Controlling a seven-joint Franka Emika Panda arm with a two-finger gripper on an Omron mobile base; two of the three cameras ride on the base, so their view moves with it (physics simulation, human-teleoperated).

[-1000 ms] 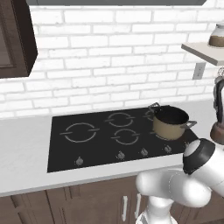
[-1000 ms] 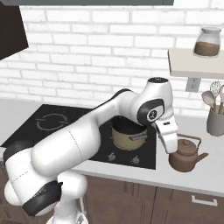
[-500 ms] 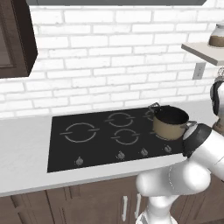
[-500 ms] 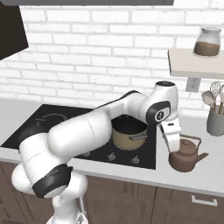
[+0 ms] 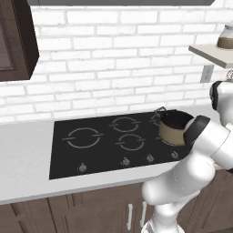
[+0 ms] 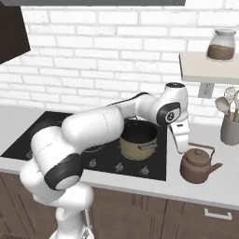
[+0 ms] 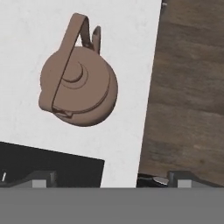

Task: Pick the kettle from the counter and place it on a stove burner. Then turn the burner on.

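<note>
The small brown-copper kettle stands upright on the pale counter, right of the black cooktop. From above, the kettle shows its arched handle and lid on the counter. My gripper hangs pointing down just left of the kettle and a little above it, apart from it. It is open, with nothing between its fingertips. The stove burner, the largest ring with broken arcs, lies at the cooktop's left, bare. In the left base view my arm hides the kettle.
A big tan pot sits on a right-hand burner, close to my arm. Knobs line the cooktop's front edge. A grey utensil holder stands behind the kettle, under a shelf with a jar. The counter's front edge drops to wooden floor.
My arm has moved, and the hand has lifted slightly. The gripper stays open. Kettle and pot have not moved.
</note>
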